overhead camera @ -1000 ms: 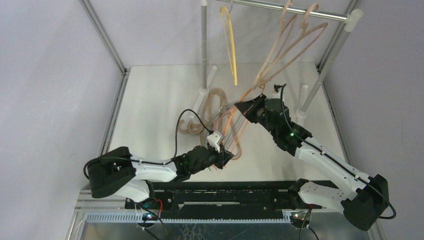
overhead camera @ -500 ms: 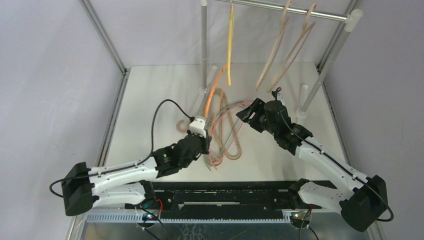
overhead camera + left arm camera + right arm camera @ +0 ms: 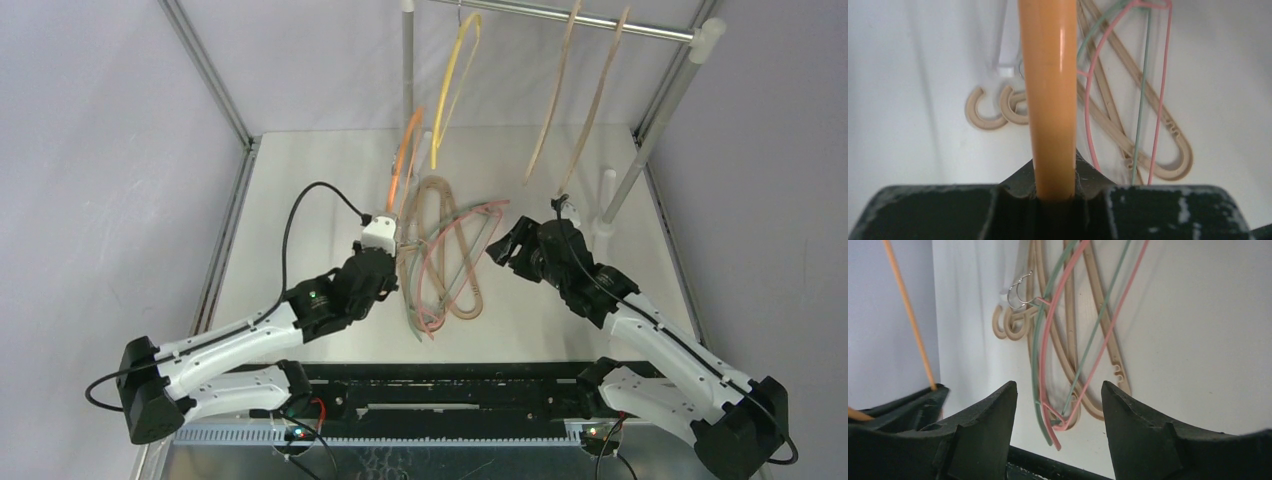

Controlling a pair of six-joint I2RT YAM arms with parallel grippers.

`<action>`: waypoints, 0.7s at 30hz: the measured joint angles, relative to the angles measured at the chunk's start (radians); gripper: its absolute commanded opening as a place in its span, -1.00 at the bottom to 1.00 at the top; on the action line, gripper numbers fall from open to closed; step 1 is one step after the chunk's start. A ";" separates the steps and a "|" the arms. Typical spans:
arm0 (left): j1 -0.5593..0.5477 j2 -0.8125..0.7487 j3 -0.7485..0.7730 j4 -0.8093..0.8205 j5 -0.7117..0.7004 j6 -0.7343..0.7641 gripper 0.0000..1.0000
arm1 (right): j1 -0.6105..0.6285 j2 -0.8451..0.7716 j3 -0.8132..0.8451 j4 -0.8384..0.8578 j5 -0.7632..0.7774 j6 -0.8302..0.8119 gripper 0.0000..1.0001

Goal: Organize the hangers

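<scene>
My left gripper (image 3: 387, 243) is shut on the thin orange hanger (image 3: 405, 160), which stands up from the jaws towards the rail. In the left wrist view the orange hanger (image 3: 1048, 95) fills the middle, clamped in my left gripper (image 3: 1054, 187). My right gripper (image 3: 503, 247) hangs open over the table to the right of the pile, and in its own view my right gripper (image 3: 1058, 392) has nothing between its fingers. Beige hangers (image 3: 462, 290), a pink hanger (image 3: 436, 262) and a pale-green hanger (image 3: 408, 300) lie tangled on the table. A yellow hanger (image 3: 452, 80) and two beige hangers (image 3: 598, 90) hang from the rail.
The silver rail (image 3: 560, 14) crosses the top on an upright post (image 3: 408, 100) at the left and a slanted post (image 3: 660, 120) at the right, with white feet (image 3: 603, 195) on the table. Grey walls close in on both sides.
My right gripper opened and drew back down and to the right. My left arm reached forward and raised the orange hanger upright. The hangers on the rail have swung.
</scene>
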 measured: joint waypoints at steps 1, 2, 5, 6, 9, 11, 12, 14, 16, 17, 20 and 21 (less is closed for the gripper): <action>0.002 0.007 0.026 -0.012 -0.010 0.012 -0.99 | 0.000 -0.006 -0.006 -0.005 0.002 -0.003 0.40; 0.004 0.013 0.052 -0.019 -0.018 0.023 -0.99 | 0.000 -0.011 -0.011 -0.013 0.003 -0.004 0.39; 0.016 0.020 0.117 -0.028 -0.033 0.060 -0.99 | 0.000 -0.032 -0.021 -0.030 0.006 -0.011 0.39; 0.023 0.023 0.135 -0.028 -0.037 0.071 -0.99 | 0.000 -0.041 -0.023 -0.038 0.008 -0.014 0.39; 0.054 0.036 0.201 -0.032 -0.045 0.113 -1.00 | 0.000 -0.076 -0.023 -0.069 0.017 -0.019 0.39; 0.072 0.051 0.246 -0.045 -0.042 0.145 -1.00 | 0.000 -0.105 -0.025 -0.090 0.024 -0.022 0.39; 0.081 0.061 0.269 -0.050 -0.040 0.157 -1.00 | 0.000 -0.126 -0.027 -0.103 0.027 -0.024 0.39; 0.102 0.085 0.322 -0.062 -0.033 0.186 -0.99 | 0.000 -0.161 -0.028 -0.132 0.033 -0.025 0.39; 0.126 0.116 0.380 -0.074 -0.014 0.216 -1.00 | 0.000 -0.195 -0.028 -0.160 0.043 -0.026 0.38; 0.136 0.134 0.410 -0.082 -0.006 0.229 -1.00 | 0.000 -0.214 -0.028 -0.175 0.050 -0.027 0.38; 0.159 0.190 0.501 -0.095 0.017 0.261 -1.00 | -0.001 -0.266 -0.028 -0.220 0.070 -0.030 0.38; 0.163 0.210 0.535 -0.102 0.023 0.274 -1.00 | -0.002 -0.277 -0.028 -0.232 0.075 -0.031 0.38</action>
